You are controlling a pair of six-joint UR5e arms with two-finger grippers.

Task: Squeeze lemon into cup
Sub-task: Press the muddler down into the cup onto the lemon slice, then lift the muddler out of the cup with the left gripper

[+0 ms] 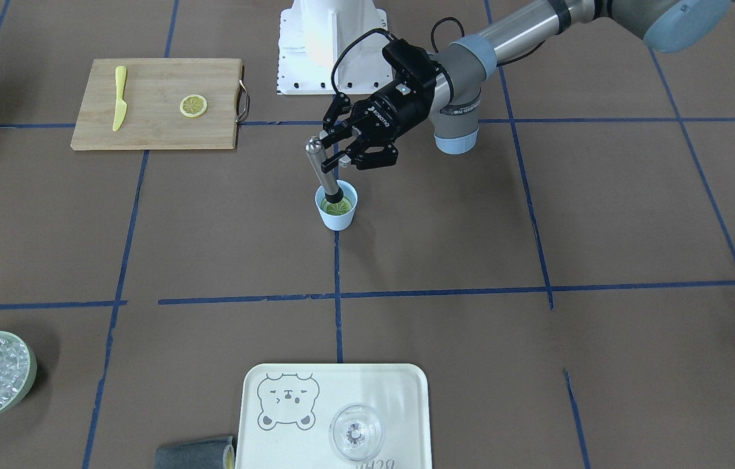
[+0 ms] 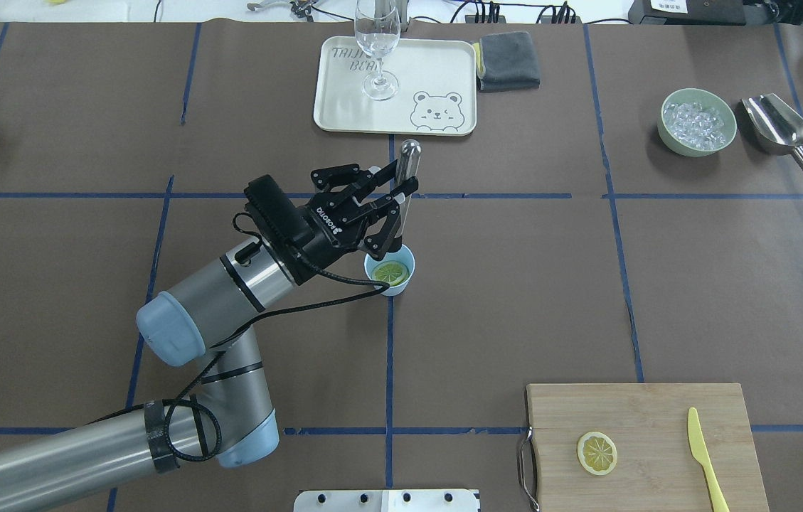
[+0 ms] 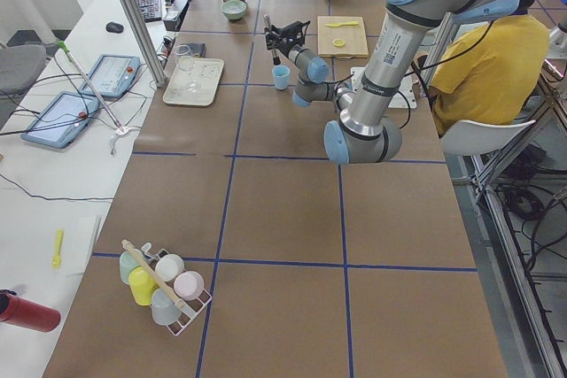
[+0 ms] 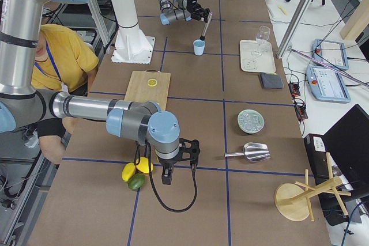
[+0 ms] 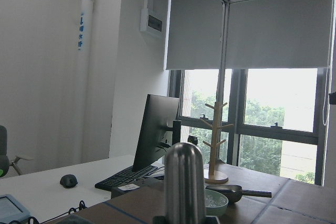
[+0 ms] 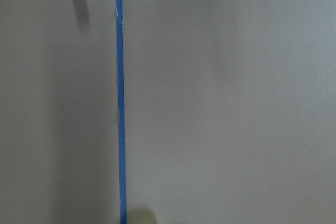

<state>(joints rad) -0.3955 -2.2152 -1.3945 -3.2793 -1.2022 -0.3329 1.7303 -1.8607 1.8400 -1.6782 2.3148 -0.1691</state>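
A light-blue cup (image 1: 340, 221) stands upright mid-worktop (image 1: 536, 365), mouth up. The lemon slice (image 1: 337, 208) lies flat inside it, cut face up. The left pincer (image 1: 341, 140) is clamped on a metal muddler (image 1: 321, 166), which stands nearly upright with a slight tilt. Its black head is just above the cup, covering part of the slice.

Well apart on the robot's right, a cutting board (image 1: 152, 127) holds a second lemon slice (image 1: 193, 105) and a yellow knife (image 1: 120, 98). A tray (image 1: 400, 391) with a wine glass (image 1: 356, 432) lies opposite the robot. The right pincer (image 4: 180, 168) is far off, and it is open.
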